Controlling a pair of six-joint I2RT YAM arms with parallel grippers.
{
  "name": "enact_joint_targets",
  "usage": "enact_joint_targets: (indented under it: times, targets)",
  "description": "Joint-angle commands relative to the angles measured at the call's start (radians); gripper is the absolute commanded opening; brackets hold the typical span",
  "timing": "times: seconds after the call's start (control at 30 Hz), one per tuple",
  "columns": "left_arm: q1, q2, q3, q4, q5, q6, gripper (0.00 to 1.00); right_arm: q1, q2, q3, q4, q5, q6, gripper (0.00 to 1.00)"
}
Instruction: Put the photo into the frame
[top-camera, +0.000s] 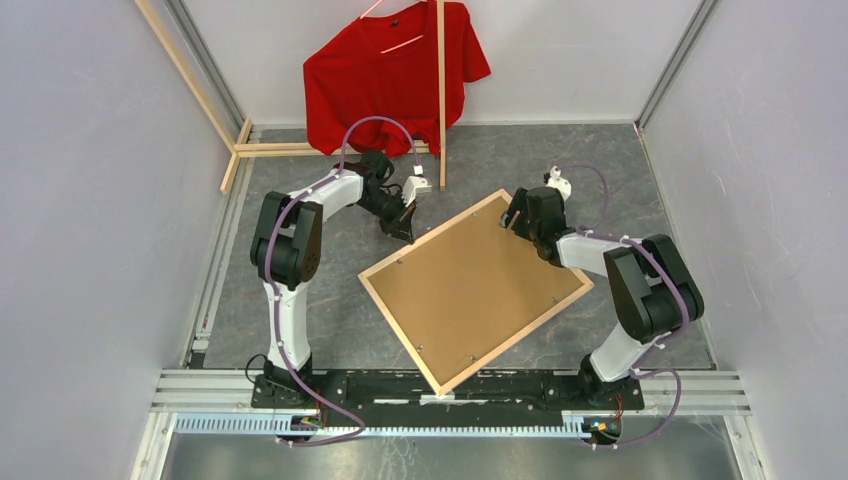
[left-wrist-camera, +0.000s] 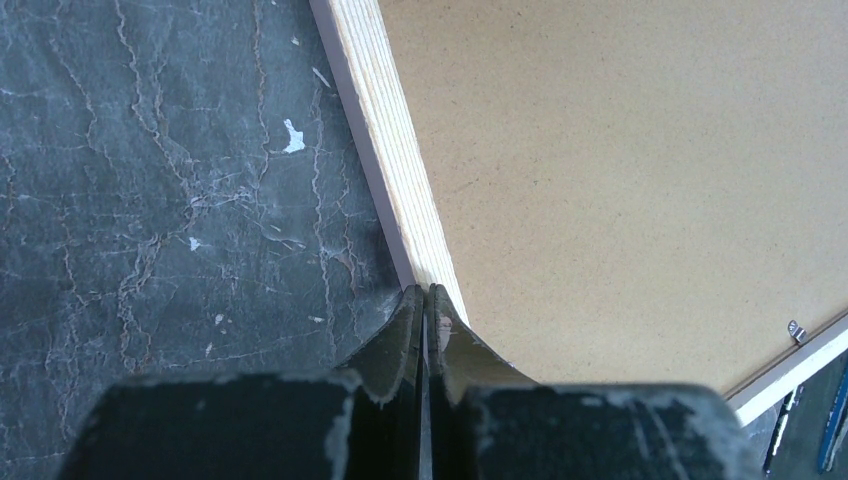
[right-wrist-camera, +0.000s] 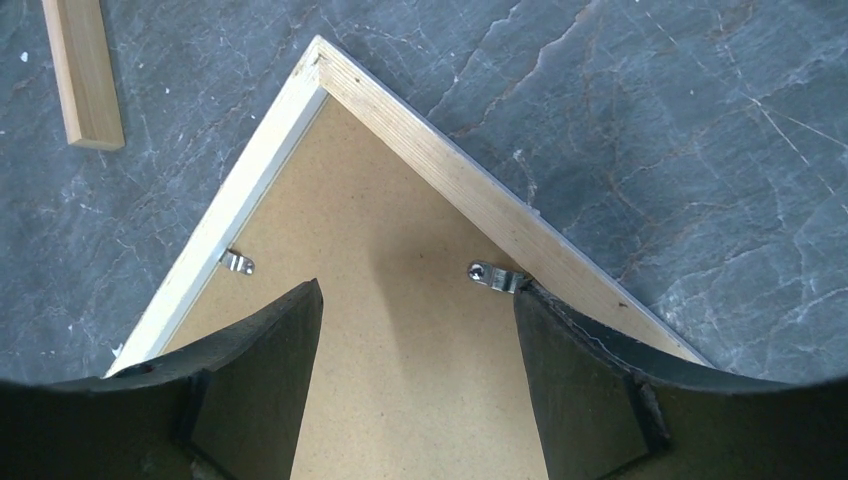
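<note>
The frame (top-camera: 430, 236) lies on the dark table with its bare wood side up, turned like a diamond. A brown backing board (top-camera: 472, 290) fills it. The photo is hidden. My left gripper (top-camera: 406, 232) is shut, and in the left wrist view its tips (left-wrist-camera: 427, 292) rest on the frame's wooden rim (left-wrist-camera: 385, 120) at the upper-left edge. My right gripper (top-camera: 512, 222) stands open over the far corner. In the right wrist view (right-wrist-camera: 418, 290) its right finger touches a metal clip (right-wrist-camera: 492, 276) by the rim (right-wrist-camera: 470, 190). Another clip (right-wrist-camera: 237, 262) sits on the left rim.
A red T-shirt (top-camera: 392, 70) hangs on a wooden rack at the back. One rack pole (top-camera: 441, 90) stands close behind the left gripper, and its base bars (top-camera: 270, 150) lie at the back left. A pole end (right-wrist-camera: 82, 70) shows near the frame's corner. Grey walls enclose the table.
</note>
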Motion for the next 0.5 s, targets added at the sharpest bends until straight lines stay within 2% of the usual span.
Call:
enact_joint_targets:
  times: [0.0, 0.47]
  targets:
    - [-0.009, 0.023, -0.049, -0.081, -0.089, 0.043, 0.03, -0.004, 0.042, 0.030, 0.012, -0.006, 0.019, 0.77]
    - [-0.009, 0.011, -0.068, -0.080, -0.096, 0.063, 0.03, -0.004, 0.062, 0.060, 0.019, -0.011, 0.035, 0.76]
